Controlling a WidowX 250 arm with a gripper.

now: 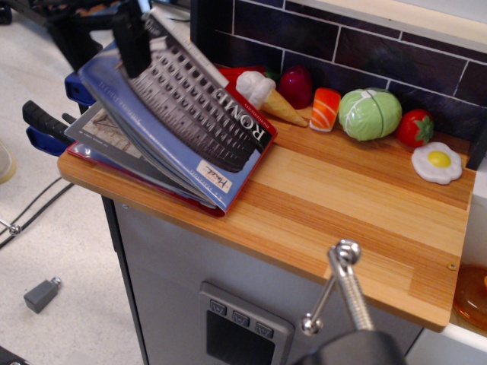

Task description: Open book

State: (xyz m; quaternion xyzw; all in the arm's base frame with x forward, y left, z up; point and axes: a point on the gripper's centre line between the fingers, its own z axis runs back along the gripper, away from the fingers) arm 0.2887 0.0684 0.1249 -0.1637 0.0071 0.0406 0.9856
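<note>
While the fingers (131, 34) pinch the free edge of the blue cover at top left, the book (183, 114) sits on the left end of the wooden surface (350, 205), cover tilted up, grey inner pages fanning beneath, spine edge down on the right. Behind it along the tiled wall: ice cream cone (262, 95), salmon sushi (326, 109), cabbage (370, 113), tomato (415, 128), fried egg (437, 162).

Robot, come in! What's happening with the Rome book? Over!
End effector clamped on cover edge. Book part open, cover raised, pages showing. Nothing blocking.
</note>
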